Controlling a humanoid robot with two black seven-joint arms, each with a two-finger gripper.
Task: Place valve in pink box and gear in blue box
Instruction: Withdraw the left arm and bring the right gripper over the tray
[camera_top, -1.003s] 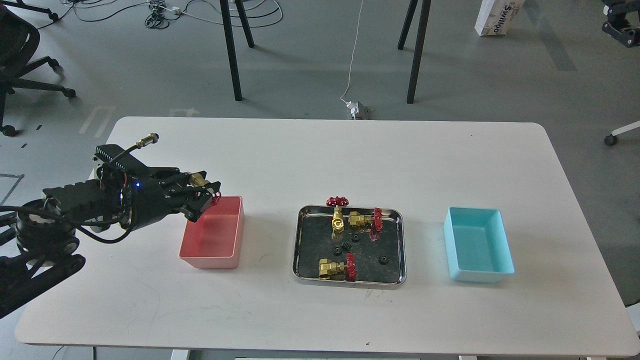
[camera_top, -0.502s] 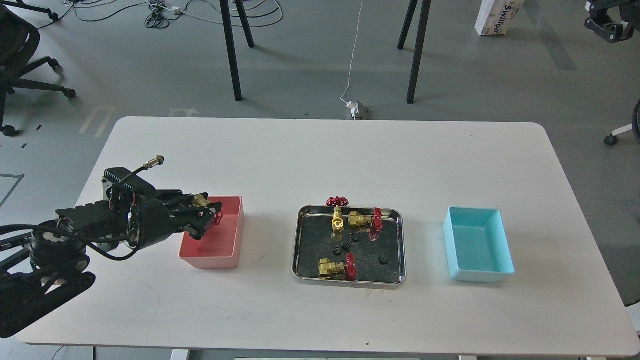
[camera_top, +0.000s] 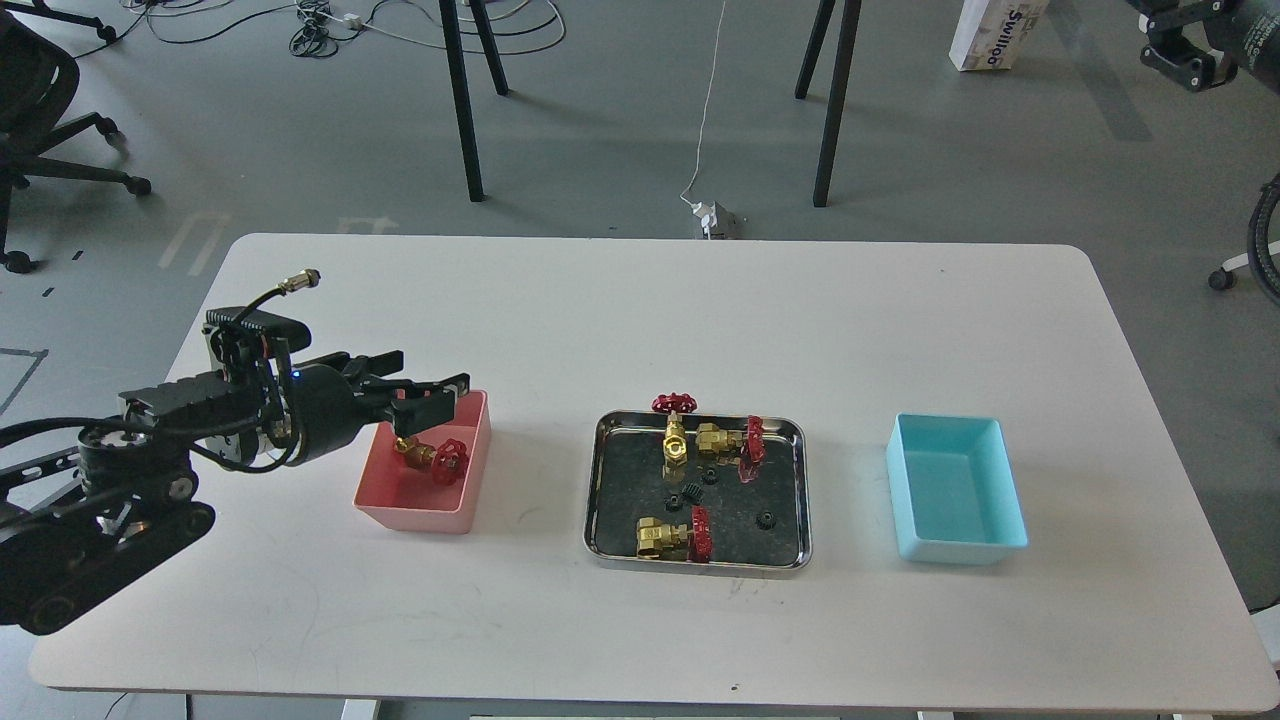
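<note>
A brass valve with a red handwheel (camera_top: 436, 459) lies inside the pink box (camera_top: 412, 518) at the table's left. My left gripper (camera_top: 432, 370) is open and empty just above the box's far left part. Three more valves (camera_top: 676, 432) (camera_top: 728, 440) (camera_top: 673, 536) lie in the steel tray (camera_top: 700, 566) at the centre. Several tiny black gears (camera_top: 690, 492) (camera_top: 766, 519) lie among them. The blue box (camera_top: 955, 490) stands empty at the right. My right gripper (camera_top: 1178, 60) is far off at the top right, dark and small.
Chair and table legs (camera_top: 462, 100), cables and a white carton (camera_top: 990, 35) are on the floor beyond the table's far edge. An office chair (camera_top: 40, 110) stands at the far left.
My left gripper has opened and let go of the valve, which has dropped into the pink box. The right arm has shifted left at the top right corner.
</note>
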